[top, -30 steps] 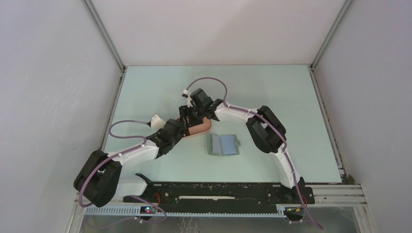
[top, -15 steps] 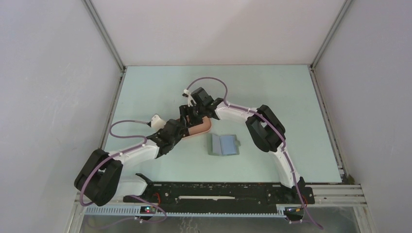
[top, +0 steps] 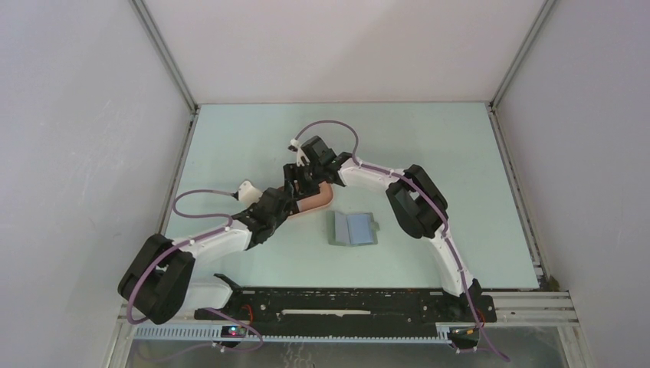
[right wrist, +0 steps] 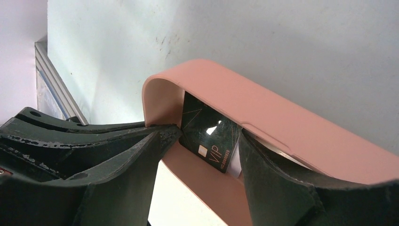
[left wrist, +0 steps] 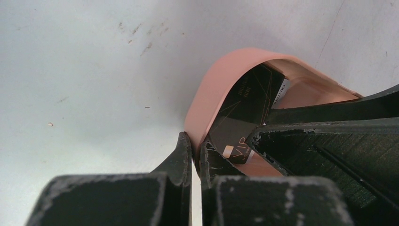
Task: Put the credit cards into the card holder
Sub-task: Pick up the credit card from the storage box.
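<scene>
The left hand (left wrist: 192,149) clenches the wall of the pink tray (left wrist: 221,70). The right hand (right wrist: 204,139), released, straddles the black card (right wrist: 200,120) (thin, stiff, likely slippery); I would pinch its flat faces.

Overhead; wrists close, probably same tray (left wrist: 211,94)

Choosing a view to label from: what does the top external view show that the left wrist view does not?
Only the top external view shows the card holder, lying open on the table, apart from the pink tray. Only the left wrist view shows the left end effector shut on the tray's wall, and a black card with VIP lettering inside the tray. Both views show the pink tray resting on the pale table.
</scene>
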Motion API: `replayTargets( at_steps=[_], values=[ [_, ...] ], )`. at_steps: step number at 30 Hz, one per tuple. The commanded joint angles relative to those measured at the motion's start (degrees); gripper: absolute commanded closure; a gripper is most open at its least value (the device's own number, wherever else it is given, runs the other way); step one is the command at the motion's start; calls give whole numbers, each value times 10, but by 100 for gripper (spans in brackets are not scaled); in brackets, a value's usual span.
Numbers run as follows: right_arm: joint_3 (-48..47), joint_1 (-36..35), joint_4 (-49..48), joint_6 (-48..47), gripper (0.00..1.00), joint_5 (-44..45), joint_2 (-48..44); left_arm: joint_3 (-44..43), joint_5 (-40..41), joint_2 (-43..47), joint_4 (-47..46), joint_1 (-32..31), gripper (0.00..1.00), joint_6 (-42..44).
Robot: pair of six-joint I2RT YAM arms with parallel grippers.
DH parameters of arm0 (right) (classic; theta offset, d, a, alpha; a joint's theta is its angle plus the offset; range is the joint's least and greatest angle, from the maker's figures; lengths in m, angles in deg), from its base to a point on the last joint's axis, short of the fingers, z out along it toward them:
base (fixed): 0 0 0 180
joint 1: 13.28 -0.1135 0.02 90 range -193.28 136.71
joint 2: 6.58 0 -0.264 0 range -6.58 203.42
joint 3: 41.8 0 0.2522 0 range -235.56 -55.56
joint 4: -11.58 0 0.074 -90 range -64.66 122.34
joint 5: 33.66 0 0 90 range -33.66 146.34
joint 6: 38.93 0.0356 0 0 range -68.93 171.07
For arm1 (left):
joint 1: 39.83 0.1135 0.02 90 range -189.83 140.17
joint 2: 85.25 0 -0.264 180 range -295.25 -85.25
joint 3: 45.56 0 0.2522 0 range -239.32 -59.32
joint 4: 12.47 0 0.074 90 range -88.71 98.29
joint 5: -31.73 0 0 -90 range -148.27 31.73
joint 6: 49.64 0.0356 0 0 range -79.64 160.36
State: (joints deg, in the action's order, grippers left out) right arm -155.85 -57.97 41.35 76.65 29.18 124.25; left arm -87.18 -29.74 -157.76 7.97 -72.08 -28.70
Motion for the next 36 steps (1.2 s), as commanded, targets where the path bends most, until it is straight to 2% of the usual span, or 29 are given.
replayTargets(
  at_steps=[1, 9, 27, 36],
  values=[
    [-17, 7, -11, 2, 29, 11, 35, -26, -47, 3, -72, -22, 99, -6],
    [-7, 14, -39, 15, 30, -42, 30, -31, -60, -18, -72, -13, 99, -7],
    [27, 35, -89, 40, 33, -102, 19, -35, -73, -34, -71, 6, 97, -7],
    [30, 42, -96, 42, 42, -115, 21, -37, -82, -38, -71, 11, 97, -5]
  ],
)
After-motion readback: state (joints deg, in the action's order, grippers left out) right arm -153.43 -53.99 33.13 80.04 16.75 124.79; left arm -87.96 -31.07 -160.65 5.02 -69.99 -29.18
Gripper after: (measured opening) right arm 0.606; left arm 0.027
